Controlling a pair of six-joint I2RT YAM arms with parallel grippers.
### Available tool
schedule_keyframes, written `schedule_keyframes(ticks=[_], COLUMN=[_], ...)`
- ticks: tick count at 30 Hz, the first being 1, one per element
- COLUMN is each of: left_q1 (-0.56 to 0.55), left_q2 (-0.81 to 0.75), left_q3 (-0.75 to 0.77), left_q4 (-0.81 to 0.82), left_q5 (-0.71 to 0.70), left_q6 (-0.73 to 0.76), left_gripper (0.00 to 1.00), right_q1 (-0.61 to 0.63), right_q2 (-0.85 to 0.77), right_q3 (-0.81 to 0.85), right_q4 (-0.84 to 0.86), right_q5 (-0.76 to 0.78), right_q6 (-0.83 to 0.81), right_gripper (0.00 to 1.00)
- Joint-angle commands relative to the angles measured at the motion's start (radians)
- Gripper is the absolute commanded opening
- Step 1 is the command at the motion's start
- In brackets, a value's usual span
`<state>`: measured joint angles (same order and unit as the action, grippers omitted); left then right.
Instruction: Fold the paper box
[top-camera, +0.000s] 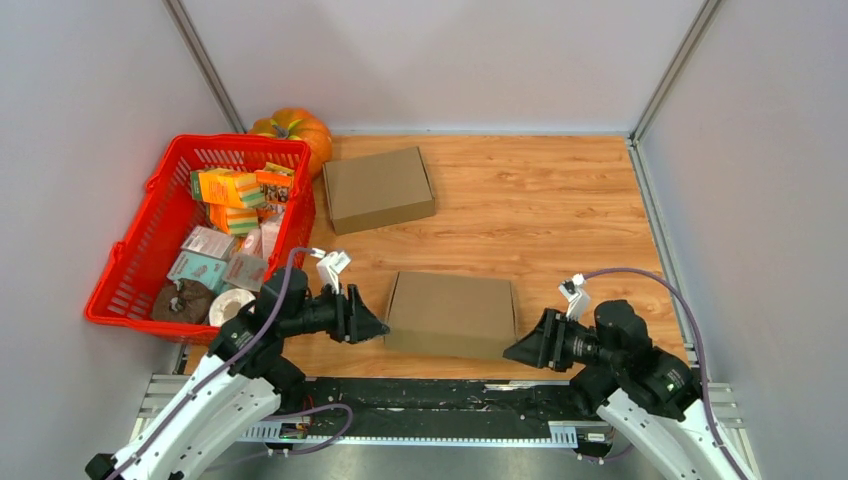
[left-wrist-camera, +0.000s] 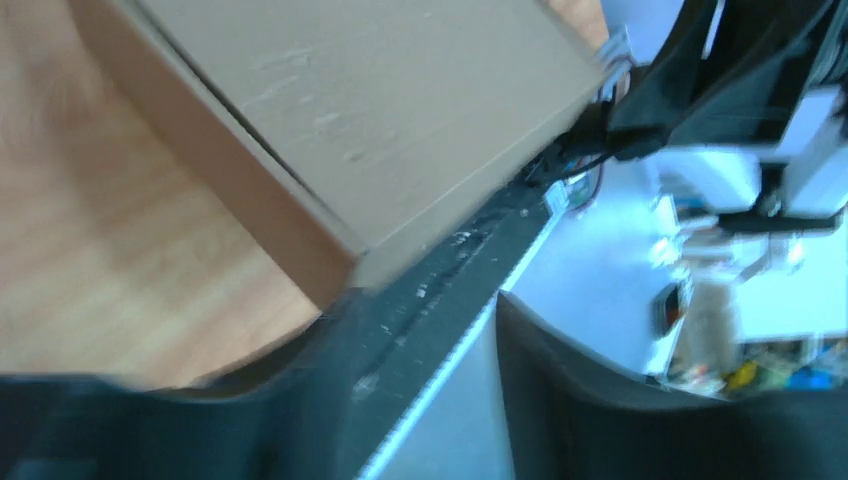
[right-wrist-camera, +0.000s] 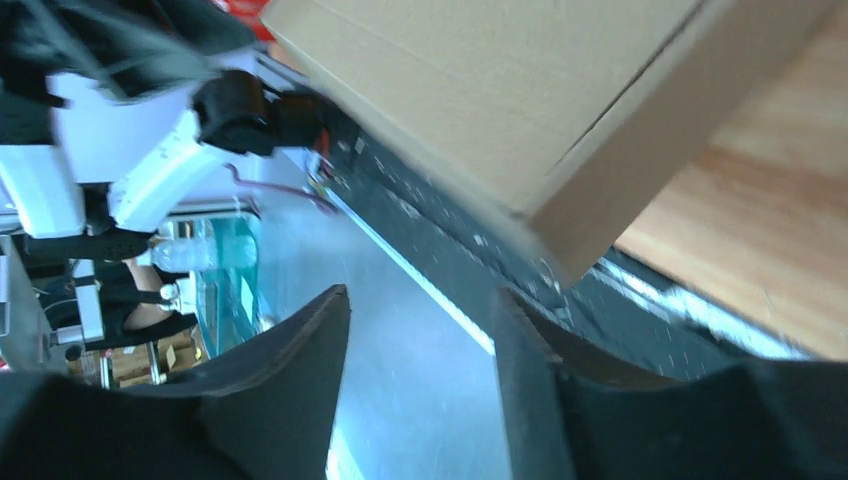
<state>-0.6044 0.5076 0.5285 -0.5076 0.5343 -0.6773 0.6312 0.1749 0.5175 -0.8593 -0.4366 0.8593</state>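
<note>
The paper box (top-camera: 452, 314) is brown cardboard and lies shut and flat near the front middle of the wooden table. My left gripper (top-camera: 375, 326) sits just off its left side, and my right gripper (top-camera: 515, 352) just off its right front corner. In the left wrist view the box (left-wrist-camera: 380, 110) fills the top, and the left gripper (left-wrist-camera: 420, 300) stands open below its corner with nothing between the fingers. In the right wrist view the box (right-wrist-camera: 500, 90) lies above the right gripper (right-wrist-camera: 420, 292), which is open and empty.
A second shut cardboard box (top-camera: 378, 188) lies at the back. A red basket (top-camera: 240, 141) holding several small packages stands at the left, with an orange pumpkin (top-camera: 295, 128) behind it. A black rail (top-camera: 430, 395) runs along the table's near edge. Grey walls enclose the table.
</note>
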Motion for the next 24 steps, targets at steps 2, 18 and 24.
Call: schedule_keyframes(ticks=[2,18,24], left_q1=[0.009,-0.093,-0.13], left_q2=[-0.075,0.934,1.192], left_q3=[0.148,0.37,0.583], left_q4=[-0.244,0.099,0.222], left_q5=[-0.083,-0.424,-0.243], left_q6=[-0.123,-0.033,-0.05], left_gripper=[0.71,0.7,0.65], right_q1=[-0.005,-0.292,-0.35], right_q2=[0.066,0.837,0.911], right_q3=[0.046,0.044,0.071], right_q4=[-0.262,0.496,0.543], right_q5=[-0.032,-0.06,0.1], right_q6=[0.021,-0.175,-0.103], right_gripper=[0.71,0.71,0.72])
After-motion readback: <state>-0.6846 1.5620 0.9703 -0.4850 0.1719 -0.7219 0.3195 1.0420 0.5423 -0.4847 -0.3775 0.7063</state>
